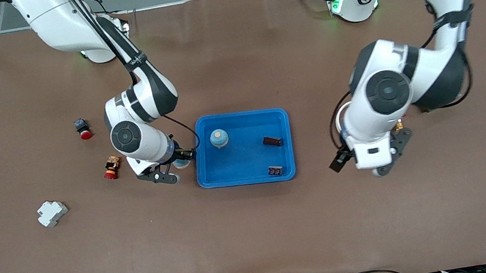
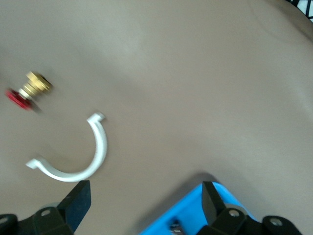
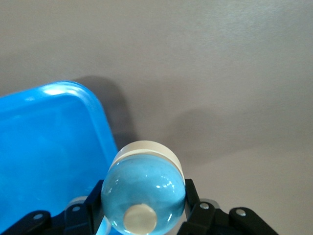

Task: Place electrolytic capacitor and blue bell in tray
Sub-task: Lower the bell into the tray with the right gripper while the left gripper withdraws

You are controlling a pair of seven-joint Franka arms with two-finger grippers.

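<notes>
The capacitor (image 1: 272,141) already lies in the tray (image 1: 249,178); the right gripper (image 1: 178,162), clamped on a blue bell (image 3: 143,193), hovers just beside its rim, while the left gripper (image 1: 388,159) is on the move, fingers apart, well away.

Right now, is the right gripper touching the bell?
Touching. The right wrist view shows the right gripper with its fingers pressed against both sides of the blue bell.

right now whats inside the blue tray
The blue tray holds three things: a round blue bell, a dark cylindrical capacitor, and a small dark display part at its nearer rim. Nothing covers the tray floor.
</notes>
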